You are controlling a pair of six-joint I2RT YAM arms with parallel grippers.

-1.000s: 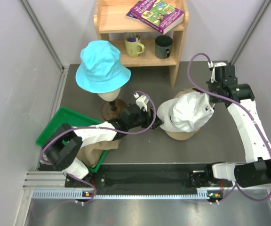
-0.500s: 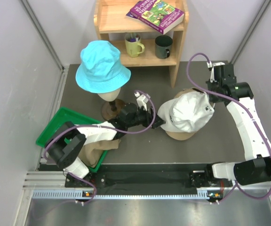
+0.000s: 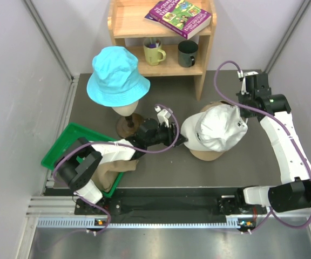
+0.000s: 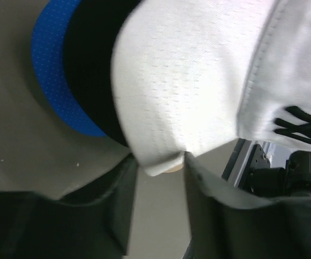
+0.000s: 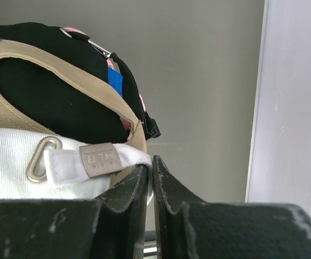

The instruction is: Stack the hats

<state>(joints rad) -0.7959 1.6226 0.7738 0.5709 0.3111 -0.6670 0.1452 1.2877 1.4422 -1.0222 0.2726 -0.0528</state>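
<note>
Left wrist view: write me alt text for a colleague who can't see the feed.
A white cap fills the upper right of the picture, its lower edge sitting between the two dark fingers of the left hand; whether they pinch it is unclear. A black cap and a blue cap peek out from under it at the left, over a grey table.
</note>
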